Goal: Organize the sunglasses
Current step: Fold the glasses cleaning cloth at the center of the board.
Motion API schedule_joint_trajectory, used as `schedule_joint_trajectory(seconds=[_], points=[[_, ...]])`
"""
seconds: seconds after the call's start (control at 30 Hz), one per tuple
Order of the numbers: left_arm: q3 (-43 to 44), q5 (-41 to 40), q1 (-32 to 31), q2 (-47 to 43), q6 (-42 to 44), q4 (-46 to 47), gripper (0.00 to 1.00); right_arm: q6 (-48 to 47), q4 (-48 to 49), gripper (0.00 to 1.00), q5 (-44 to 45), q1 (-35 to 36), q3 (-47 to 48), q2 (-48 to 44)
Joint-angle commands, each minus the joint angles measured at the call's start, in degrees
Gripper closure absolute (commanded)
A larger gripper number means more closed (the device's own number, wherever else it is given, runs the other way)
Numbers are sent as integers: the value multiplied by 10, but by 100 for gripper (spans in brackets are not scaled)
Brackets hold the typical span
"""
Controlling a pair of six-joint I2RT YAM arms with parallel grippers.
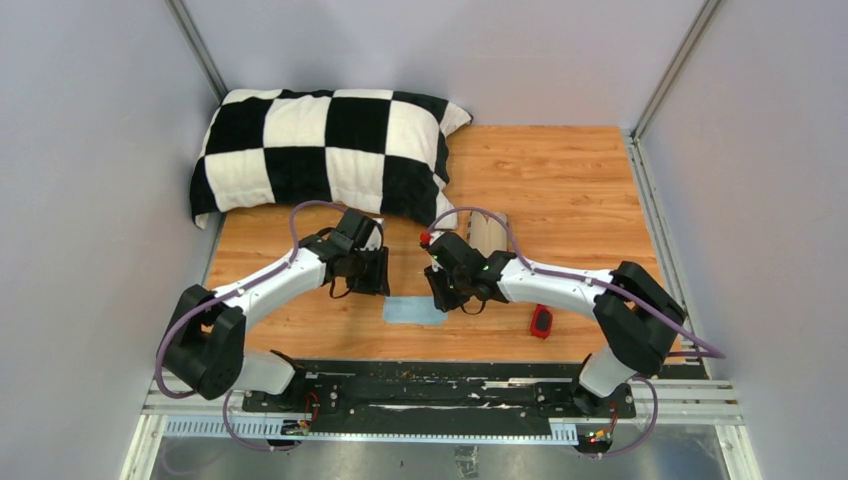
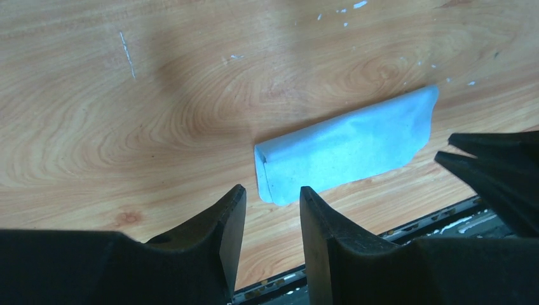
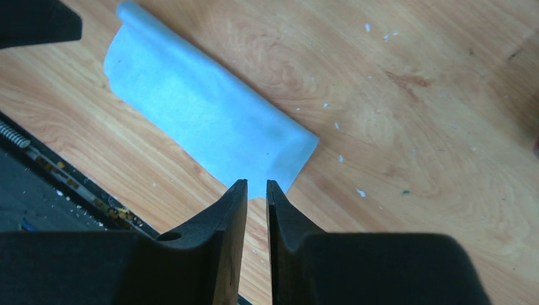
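Note:
The sunglasses, red-framed with dark lenses, lie on the wooden table near its front edge, to the right of both grippers and beside the right arm's forearm. They show in neither wrist view. My left gripper is open and empty, just left of a folded light blue cloth. My right gripper stands over the cloth's right end. Its jaws are a narrow gap apart with nothing between them.
A black-and-white checkered pillow lies at the back left. An oblong case lies behind the right wrist. The black base rail runs along the near edge. Grey walls close in both sides.

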Motion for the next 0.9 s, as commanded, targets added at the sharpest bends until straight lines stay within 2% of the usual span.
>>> schedule_joint_trajectory(seconds=[0.0,0.2,0.37,0.5,0.7,0.87], points=[[20,5,-3,8,-8,-14,60,-17,-7,77,-44,10,-4,-11],[1,17,-6,-18,-32,-17,61,8,-34,77,1,9,-26,-42],[-43,-16,-30,-72,-83,-17,61,97,-52,74,54,-3,-59,-78],[-74,-45,-39,-93,-127,-16,60,156,-46,67,74,-7,-77,-100],[-95,-65,-44,-95,-175,5,65,175,-35,66,81,-9,-74,-98],[-107,-39,-44,-83,-190,32,67,186,-20,67,60,-18,-81,-88]])
